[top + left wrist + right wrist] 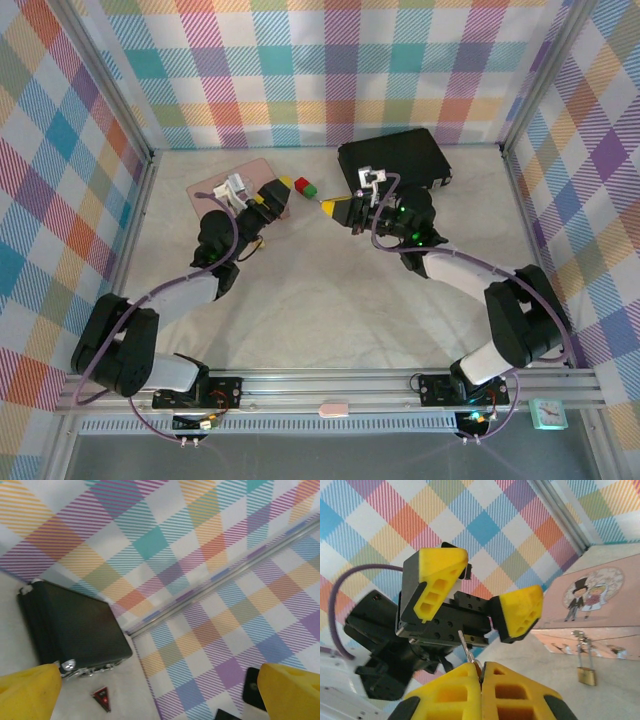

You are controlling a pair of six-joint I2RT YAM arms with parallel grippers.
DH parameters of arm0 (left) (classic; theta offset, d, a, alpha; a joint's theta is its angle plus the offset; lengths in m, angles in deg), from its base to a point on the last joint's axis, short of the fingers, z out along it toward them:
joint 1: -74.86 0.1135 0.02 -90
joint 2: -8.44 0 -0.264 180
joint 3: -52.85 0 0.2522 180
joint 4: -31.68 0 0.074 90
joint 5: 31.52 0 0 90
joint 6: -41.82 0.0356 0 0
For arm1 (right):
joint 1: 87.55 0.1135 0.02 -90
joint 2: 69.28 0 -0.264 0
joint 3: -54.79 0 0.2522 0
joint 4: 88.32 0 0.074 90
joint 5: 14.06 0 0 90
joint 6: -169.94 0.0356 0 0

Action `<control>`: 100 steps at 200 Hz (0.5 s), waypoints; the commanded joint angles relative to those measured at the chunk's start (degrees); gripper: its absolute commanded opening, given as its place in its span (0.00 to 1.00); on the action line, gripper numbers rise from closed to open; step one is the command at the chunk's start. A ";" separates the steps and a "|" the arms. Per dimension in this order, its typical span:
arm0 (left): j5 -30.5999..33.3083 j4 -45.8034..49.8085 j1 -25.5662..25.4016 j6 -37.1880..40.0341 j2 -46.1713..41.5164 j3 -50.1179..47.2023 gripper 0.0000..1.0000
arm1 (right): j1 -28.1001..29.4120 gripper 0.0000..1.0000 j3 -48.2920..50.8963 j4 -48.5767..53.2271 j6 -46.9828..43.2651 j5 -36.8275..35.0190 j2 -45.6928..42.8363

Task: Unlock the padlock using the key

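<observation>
One step looks done: the right gripper (481,669) pinches the key (465,647) tight, blade toward 12 o'clock. The padlock (586,675) hangs fastened on the pink tin (600,590) at 4 o'clock in the right wrist view, so inserting and turning are yet to do; the left gripper (160,695) gapes wide, empty.

Robot lab test cell: white surface (330,300) boxed in by plaid cloth walls (300,70) on aluminium frame posts (108,80), left arm (180,292) and right arm (470,266) bolted to a front rail (330,383).
</observation>
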 commanded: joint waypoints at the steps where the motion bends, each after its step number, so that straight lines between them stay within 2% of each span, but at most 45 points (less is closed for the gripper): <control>1: 0.94 9.06 0.14 2.62 -3.94 -0.28 1.00 | 0.43 0.00 -0.68 8.47 -10.66 -1.96 -2.96; 49: 2.59 17.63 0.13 4.88 -6.27 0.70 1.00 | 1.58 0.00 -1.92 19.65 -23.23 -7.04 -6.36; 100: 3.01 21.70 0.13 5.93 -6.09 1.87 1.00 | 2.23 0.00 -2.20 26.10 -30.50 -8.97 -7.90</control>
